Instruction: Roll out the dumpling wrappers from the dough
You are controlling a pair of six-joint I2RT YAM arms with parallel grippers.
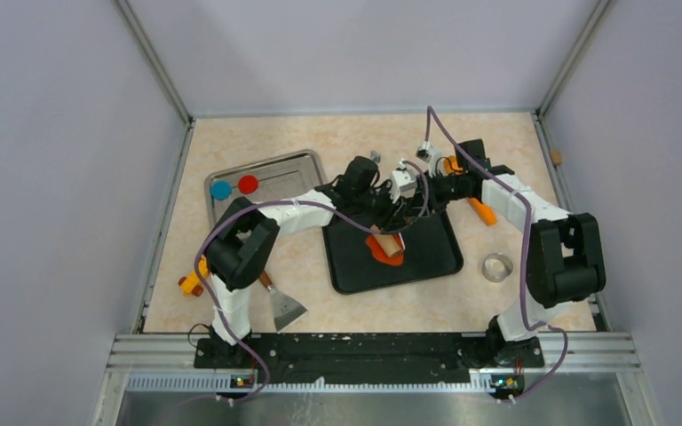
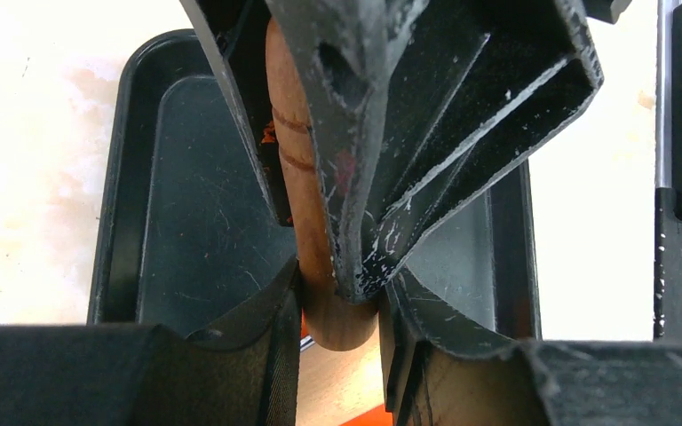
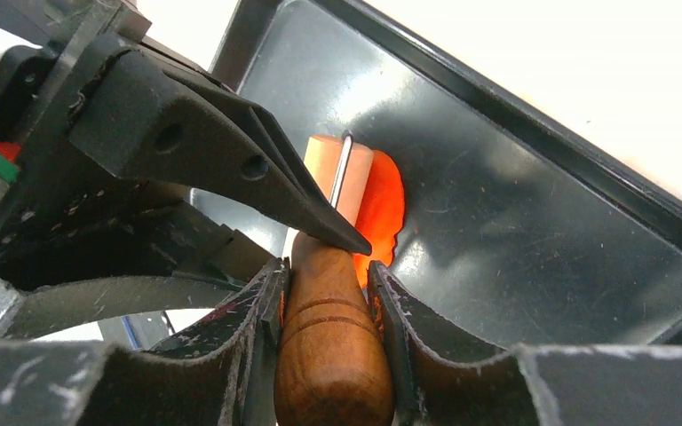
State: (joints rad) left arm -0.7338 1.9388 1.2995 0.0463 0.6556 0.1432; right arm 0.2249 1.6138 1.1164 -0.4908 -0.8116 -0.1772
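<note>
Between grey walls — beige tabletop.

Top view: high behind the arm bases, looking down on the whole worktop. Wrist views: close, opposed, sharing rolling pin and black tray.

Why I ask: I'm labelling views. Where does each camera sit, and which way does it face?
Top external: above and behind the bases, looking down on the table; the left arm and right arm show.
Left wrist: on that wrist, facing along the left hand, shut on the rolling pin, over the black tray.
Right wrist: likewise along the right hand, gripping the same pin, toward the dough.
Shared: each wrist view shows the other hand too.
</note>
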